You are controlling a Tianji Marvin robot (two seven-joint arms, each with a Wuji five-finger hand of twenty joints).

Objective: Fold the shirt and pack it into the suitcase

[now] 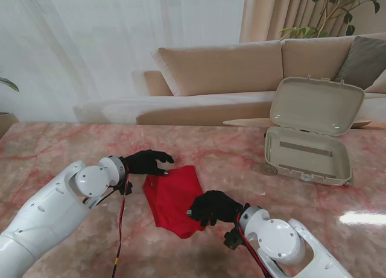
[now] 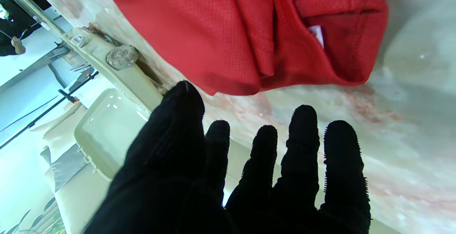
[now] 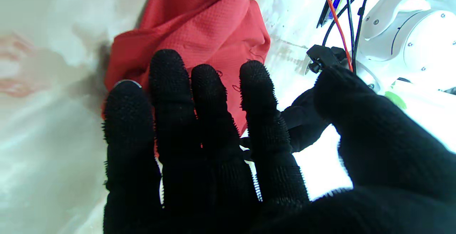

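Bright daylight pours through the sheer curtains [image 1: 120, 43]; the polished desk [image 1: 54, 151] shows glare beyond the fingers. Wrist views overexpose whites, and nearby fingers [image 3: 171, 95] look slightly soft.

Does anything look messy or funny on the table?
The red mesh shirt is a bit lumpy and lopsided, not a neat flat fold. It lies on the pink marble table between the two black-gloved hands. The beige suitcase stands open and empty. Nothing looks spilled or broken.

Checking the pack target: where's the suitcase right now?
In the stand view the suitcase sits open at the table's far right, lid up toward the sofa, well clear of the red shirt between both hands.
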